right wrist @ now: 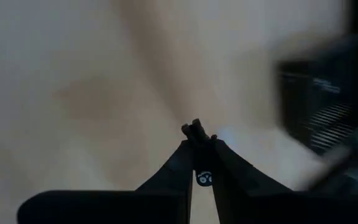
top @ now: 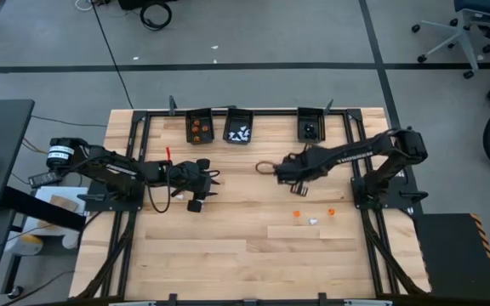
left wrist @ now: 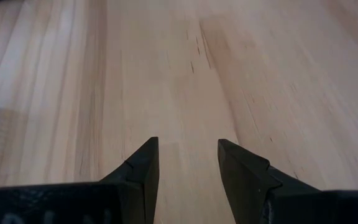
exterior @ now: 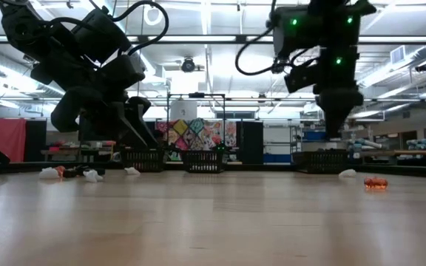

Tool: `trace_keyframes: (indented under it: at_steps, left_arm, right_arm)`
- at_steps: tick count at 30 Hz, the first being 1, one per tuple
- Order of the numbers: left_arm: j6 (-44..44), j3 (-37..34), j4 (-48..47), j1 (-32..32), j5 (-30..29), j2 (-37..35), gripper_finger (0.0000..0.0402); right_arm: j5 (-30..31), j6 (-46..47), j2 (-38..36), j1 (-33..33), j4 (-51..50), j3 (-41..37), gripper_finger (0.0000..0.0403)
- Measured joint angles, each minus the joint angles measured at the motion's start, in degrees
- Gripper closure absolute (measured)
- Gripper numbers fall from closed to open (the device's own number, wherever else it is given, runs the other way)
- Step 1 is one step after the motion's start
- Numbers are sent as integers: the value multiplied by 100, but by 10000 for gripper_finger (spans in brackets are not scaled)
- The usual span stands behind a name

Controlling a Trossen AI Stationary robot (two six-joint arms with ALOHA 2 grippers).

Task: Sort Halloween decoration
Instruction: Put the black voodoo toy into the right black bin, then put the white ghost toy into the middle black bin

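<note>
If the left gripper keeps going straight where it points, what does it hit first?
Probably nothing: past the open left gripper its wrist view shows only bare table. The right gripper lies roughly ahead overhead, but depth is unclear.

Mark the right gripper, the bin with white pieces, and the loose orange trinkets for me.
right gripper [right wrist: 197, 134], right wrist view: shut fingertips, pinching a small black trinket.
white-piece bin [top: 230, 136], high view: its left wall.
orange trinkets [top: 297, 214], high view: the left one of two on the table.
</note>
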Motion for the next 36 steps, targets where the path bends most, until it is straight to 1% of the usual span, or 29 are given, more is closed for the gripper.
trace_keyframes:
  at_steps: [4, 7, 10, 14, 16, 20, 23, 28, 31, 34, 36]
  left_arm:
    - [1, 0, -9, 0, 0, 0, 258]
    - [0, 0, -11, 0, 0, 0, 258]
    - [1, 0, -11, 0, 0, 0, 258]
    - [1, 0, -9, 0, 0, 0, 258]
    - [1, 0, -11, 0, 0, 0, 258]
    - [1, 0, -13, 0, 0, 0, 258]
    - [2, 0, -13, 0, 0, 0, 258]
    - [8, 0, -13, 0, 0, 0, 258]
    - [27, 0, -13, 0, 0, 0, 258]
    - [26, 0, -13, 0, 0, 0, 258]
    - [24, 0, -17, 0, 0, 0, 258]
  right_arm:
    - [759, -285, -14, -552, -90, -13, 356]
    - [1251, -575, -17, -1004, 19, -13, 356]
    - [1425, -958, -17, -1518, 251, -13, 356]
    - [1420, -1478, -17, -2247, 719, -14, 356]
    - [1214, -1740, -17, -2576, 954, -15, 354]
    - [104, -1972, -17, -3175, 1346, -29, 344]
    - [-408, -2027, -17, -3532, 1434, -120, 329]
    - [-889, -2067, -17, -3831, 1475, -212, 279]
    - [-941, -2003, -39, -3850, 1593, -212, 252]
    - [-976, -1860, -176, -3825, 1652, -210, 237]
    - [-970, -1647, -304, -3781, 1538, -210, 235]
